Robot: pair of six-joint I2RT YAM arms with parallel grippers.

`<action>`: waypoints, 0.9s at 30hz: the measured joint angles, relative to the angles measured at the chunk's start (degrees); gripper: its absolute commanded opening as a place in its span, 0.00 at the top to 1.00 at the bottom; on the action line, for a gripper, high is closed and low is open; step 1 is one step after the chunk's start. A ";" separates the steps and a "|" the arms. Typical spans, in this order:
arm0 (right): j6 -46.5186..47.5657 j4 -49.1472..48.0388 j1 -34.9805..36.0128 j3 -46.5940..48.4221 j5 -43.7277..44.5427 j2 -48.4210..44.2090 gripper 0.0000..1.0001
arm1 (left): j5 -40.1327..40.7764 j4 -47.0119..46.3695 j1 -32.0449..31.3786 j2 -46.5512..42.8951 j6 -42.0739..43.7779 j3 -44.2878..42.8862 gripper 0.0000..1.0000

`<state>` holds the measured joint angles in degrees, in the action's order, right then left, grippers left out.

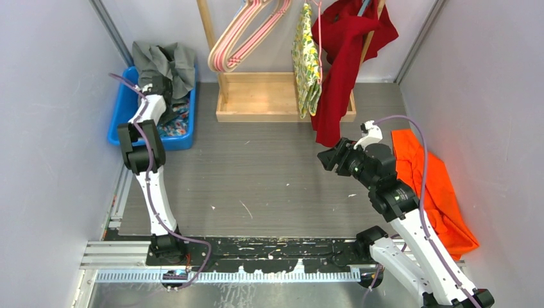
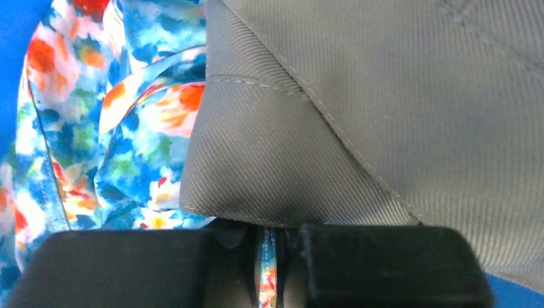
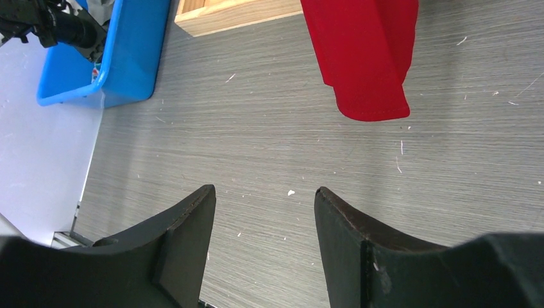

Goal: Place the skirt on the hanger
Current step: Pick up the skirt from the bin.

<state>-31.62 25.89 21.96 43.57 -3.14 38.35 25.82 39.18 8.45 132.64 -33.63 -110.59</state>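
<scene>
bench (image 1: 256,179) | blue bin (image 1: 122,112) upper left of top view | grey skirt (image 1: 163,61) heaped in bin over floral cloth (image 2: 83,128) | right hand (image 3: 264,192) released, empty, over bench centre-right | left hand (image 2: 269,269) in bin, closing on skirt edge, floral cloth seen between its fingers

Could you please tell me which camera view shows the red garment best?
The top view: the red garment hangs there almost whole. The right wrist view catches only its lower end, and the left wrist view shows none of it.
</scene>
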 measured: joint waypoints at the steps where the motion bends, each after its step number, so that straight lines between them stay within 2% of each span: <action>1: -0.02 -0.24 0.00 -0.15 -0.04 0.13 0.37 | -0.37 -0.68 0.28 -0.11 0.13 0.17 1.00; 7: -0.07 -1.73 0.00 -0.68 -0.79 0.66 0.37 | -2.34 -3.56 0.94 -3.82 1.05 4.96 1.00; 13: -0.66 -2.71 0.00 -1.77 -1.49 0.50 0.38 | -5.31 -4.70 0.66 -17.07 -0.44 13.53 1.00; 18: -1.31 -3.13 0.00 -2.21 -2.19 -0.11 0.38 | -7.26 -7.21 0.15 -27.61 -1.95 17.35 1.00; 27: -1.62 -3.17 0.00 -2.21 -2.73 -0.90 0.38 | -10.19 -8.63 -0.15 -36.22 -3.43 21.03 1.00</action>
<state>-33.23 22.72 21.96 41.36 -5.87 37.45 15.64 30.55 8.29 96.42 -37.06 -89.56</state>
